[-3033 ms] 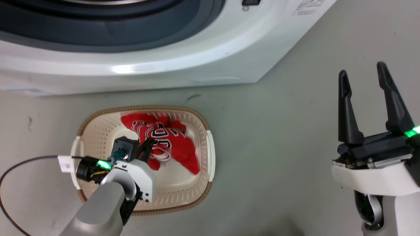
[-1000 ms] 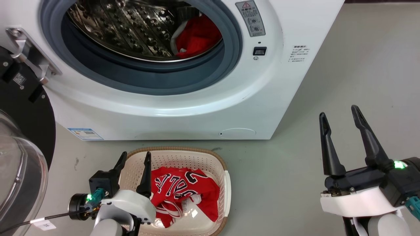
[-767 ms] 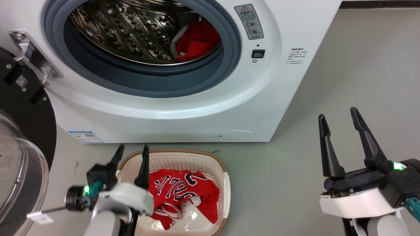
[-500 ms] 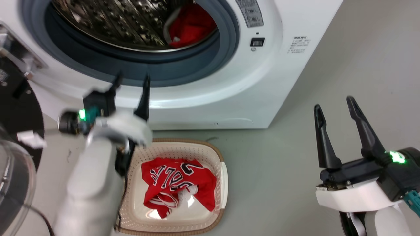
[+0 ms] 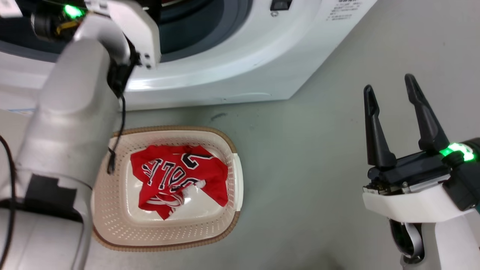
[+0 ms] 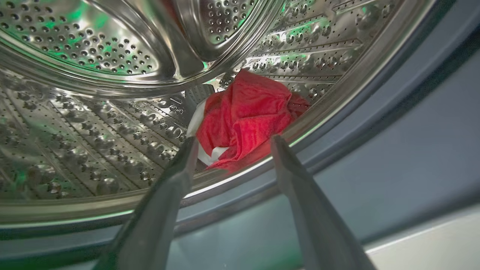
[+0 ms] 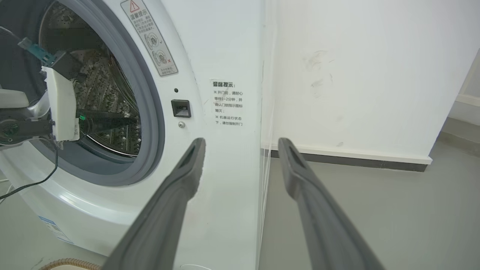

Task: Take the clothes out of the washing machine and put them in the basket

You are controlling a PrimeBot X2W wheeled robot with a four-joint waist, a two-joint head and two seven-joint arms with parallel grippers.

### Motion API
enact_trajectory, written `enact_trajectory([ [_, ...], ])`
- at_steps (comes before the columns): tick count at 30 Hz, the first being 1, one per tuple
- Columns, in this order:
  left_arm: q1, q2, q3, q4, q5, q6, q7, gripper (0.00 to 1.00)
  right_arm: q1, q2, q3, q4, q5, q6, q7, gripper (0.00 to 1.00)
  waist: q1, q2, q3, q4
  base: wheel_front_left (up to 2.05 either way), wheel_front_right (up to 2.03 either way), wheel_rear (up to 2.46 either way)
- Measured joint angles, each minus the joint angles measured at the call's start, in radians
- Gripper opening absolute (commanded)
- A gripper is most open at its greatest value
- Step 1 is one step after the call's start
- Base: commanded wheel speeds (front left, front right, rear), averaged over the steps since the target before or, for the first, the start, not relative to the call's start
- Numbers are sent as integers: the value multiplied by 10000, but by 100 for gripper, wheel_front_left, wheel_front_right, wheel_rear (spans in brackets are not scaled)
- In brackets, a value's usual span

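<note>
A red jersey (image 5: 176, 172) with black letters lies crumpled in the cream basket (image 5: 210, 228) on the floor before the washing machine (image 5: 232, 60). My left arm (image 5: 71, 112) reaches up past the basket into the porthole. In the left wrist view my left gripper (image 6: 233, 139) is open at the grey gasket, its fingertips just short of a bunched red garment (image 6: 243, 112) lying on the steel drum (image 6: 93, 56). My right gripper (image 5: 390, 90) stands open and empty over bare floor to the right, facing the machine's front panel (image 7: 228, 48).
A black cable (image 5: 116, 142) hangs from my left arm over the basket's left rim. The grey floor (image 5: 300, 150) lies to the right of the basket. A white wall (image 7: 356, 75) with a dark skirting stands beside the machine. My left arm's wrist (image 7: 62, 105) sits inside the porthole.
My left arm has risen from the basket into the porthole, leaving the jersey behind. The head camera has tilted down. The right gripper has stayed open in place.
</note>
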Motion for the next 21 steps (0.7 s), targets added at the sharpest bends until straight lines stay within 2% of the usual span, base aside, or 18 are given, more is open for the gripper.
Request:
enact_trajectory([
  [11, -1875, 765, -1718, 102, -2364, -2, 2589, 100, -538, 2, -40, -123, 161, 0, 0, 100, 0, 0, 1046, -470, 0, 0, 0],
  [18, -2766, 1381, -2357, 245, -3053, -2, 3662, 100, -725, 0, -17, -209, 397, 0, 0, 100, 0, 0, 1614, -849, 0, 0, 0],
  [21, -3035, 1442, -2627, 322, -3196, -2, 3866, 100, -825, 2, -84, -255, 527, 0, 0, 100, -1, 0, 1868, -998, 0, 0, 0],
])
